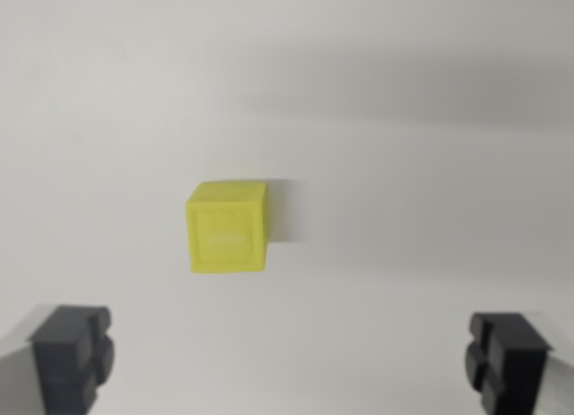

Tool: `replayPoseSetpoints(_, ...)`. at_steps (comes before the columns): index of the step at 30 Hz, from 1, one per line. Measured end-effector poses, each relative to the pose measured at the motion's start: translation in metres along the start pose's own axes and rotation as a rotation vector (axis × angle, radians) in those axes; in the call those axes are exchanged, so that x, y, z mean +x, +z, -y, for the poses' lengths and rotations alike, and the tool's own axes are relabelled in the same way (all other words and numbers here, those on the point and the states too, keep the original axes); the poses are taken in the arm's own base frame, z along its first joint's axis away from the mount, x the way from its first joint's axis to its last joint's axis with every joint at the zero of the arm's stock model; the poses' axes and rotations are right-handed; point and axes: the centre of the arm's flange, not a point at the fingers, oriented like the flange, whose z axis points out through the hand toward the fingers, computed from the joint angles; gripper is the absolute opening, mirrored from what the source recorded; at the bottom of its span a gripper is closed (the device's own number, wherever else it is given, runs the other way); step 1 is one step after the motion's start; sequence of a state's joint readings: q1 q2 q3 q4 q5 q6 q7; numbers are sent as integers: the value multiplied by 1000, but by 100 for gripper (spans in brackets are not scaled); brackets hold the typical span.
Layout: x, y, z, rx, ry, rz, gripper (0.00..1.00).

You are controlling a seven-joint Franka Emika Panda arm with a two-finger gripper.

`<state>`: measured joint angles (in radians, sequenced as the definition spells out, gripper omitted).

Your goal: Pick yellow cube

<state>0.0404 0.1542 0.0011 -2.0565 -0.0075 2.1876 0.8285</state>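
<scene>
A yellow cube (228,228) rests on a plain white surface, a little left of the wrist view's centre. My gripper (291,357) is open, its two dark fingertips (73,352) at the bottom corners of the view, wide apart. The cube lies beyond the fingertips, between their lines but nearer the left one. Nothing is held between the fingers.
The white surface (404,119) fills the whole view. A soft grey shadow band crosses its upper right part.
</scene>
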Motion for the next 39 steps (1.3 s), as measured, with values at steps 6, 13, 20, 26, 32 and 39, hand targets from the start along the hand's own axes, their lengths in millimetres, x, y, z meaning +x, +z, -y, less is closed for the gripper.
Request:
replayPoseSetpoints(6,-4,10,0,1,-1,0,100)
replayPoseSetpoints(13,-8,22,-1,2,-2,-1,100)
replayPoseSetpoints(20,-13,34,-2,3,-3,-2,100)
replayPoseSetpoints(26,-17,44,-2,4,-4,-2,100)
replayPoseSetpoints(32,-21,54,-3,5,-4,-3,100)
replayPoseSetpoints(39,-25,66,-3,7,-5,-4,100)
